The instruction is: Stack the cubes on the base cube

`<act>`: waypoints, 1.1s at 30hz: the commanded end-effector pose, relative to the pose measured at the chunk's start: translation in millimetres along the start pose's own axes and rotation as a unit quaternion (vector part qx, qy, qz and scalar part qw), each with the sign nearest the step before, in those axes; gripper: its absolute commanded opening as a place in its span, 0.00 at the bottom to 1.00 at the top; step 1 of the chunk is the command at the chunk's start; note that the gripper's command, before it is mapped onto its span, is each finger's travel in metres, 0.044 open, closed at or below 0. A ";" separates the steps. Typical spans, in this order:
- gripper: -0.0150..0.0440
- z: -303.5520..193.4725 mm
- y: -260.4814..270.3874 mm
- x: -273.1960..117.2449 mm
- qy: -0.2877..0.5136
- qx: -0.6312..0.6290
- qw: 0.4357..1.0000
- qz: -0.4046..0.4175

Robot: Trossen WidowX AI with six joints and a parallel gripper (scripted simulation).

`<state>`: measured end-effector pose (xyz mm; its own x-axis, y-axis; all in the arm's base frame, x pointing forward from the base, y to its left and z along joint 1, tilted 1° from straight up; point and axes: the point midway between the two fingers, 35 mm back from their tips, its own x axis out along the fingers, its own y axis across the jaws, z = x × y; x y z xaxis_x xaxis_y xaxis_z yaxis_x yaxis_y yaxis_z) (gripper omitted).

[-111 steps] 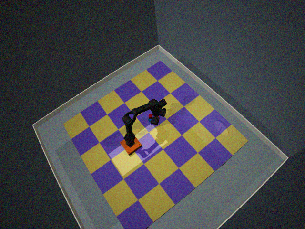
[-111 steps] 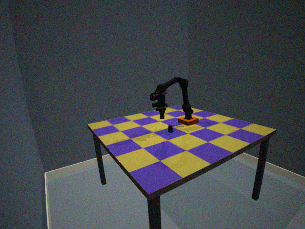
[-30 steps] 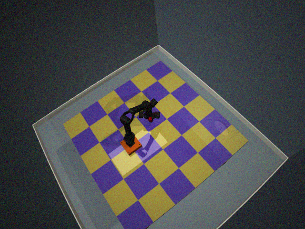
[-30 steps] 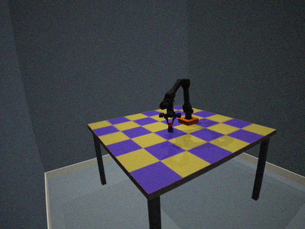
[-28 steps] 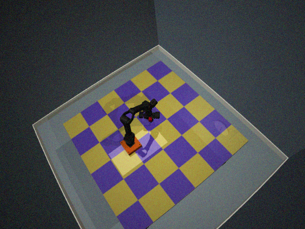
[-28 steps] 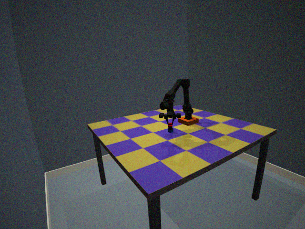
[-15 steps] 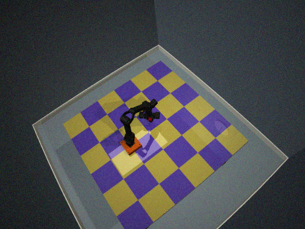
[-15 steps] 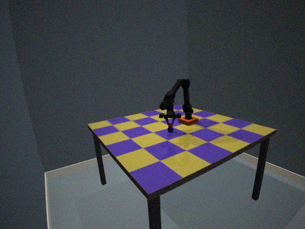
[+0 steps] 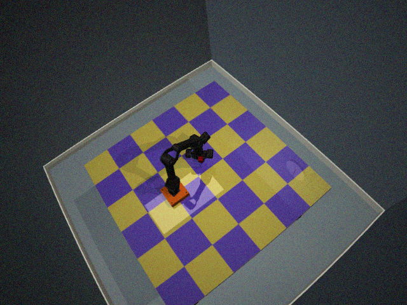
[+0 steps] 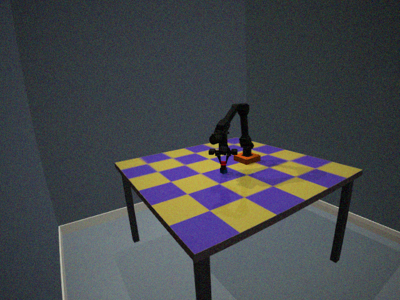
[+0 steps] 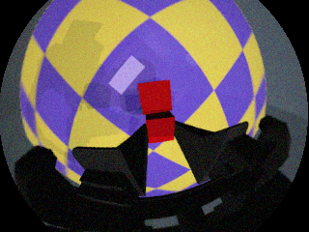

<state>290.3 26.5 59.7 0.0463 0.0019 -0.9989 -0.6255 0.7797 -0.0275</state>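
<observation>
One red cube (image 11: 160, 130) (image 10: 223, 162) is held between the fingertips of my gripper (image 11: 158, 124) (image 10: 223, 162), which is shut on it. The other red cube (image 11: 154, 98) (image 10: 223, 165) sits on the base cube (image 10: 223, 170), which looks dark blue. In the wrist view the red cube covers nearly all of the base, leaving a sliver of blue at its lower left. The held cube is low and close beside the placed one; whether it touches the base is not visible. In the top view a red patch (image 9: 200, 159) shows at the gripper; which cube it is cannot be told.
The arm stands on an orange mounting plate (image 9: 175, 199) (image 10: 247, 159) on the checkered table (image 9: 226, 244) (image 10: 206, 229). Arm shadows fall across the squares, and a bright light patch lies beside the mounting plate.
</observation>
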 end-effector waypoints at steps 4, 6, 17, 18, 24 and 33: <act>0.48 -0.5 1.2 1.2 0.000 0.003 1.000 0.003; 0.57 -0.5 1.2 1.2 0.000 0.003 1.000 0.003; 0.60 0.0 0.0 -10.6 0.000 0.000 1.000 0.000; 0.60 0.0 0.0 -12.1 0.000 0.000 1.000 0.000; 0.60 0.0 -0.1 -22.9 0.000 0.000 1.000 0.000; 0.60 0.0 -0.2 -38.9 0.000 0.000 1.000 0.000</act>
<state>287.1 26.2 92.3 0.0396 0.0015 -0.9992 -0.6256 0.7798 -0.0236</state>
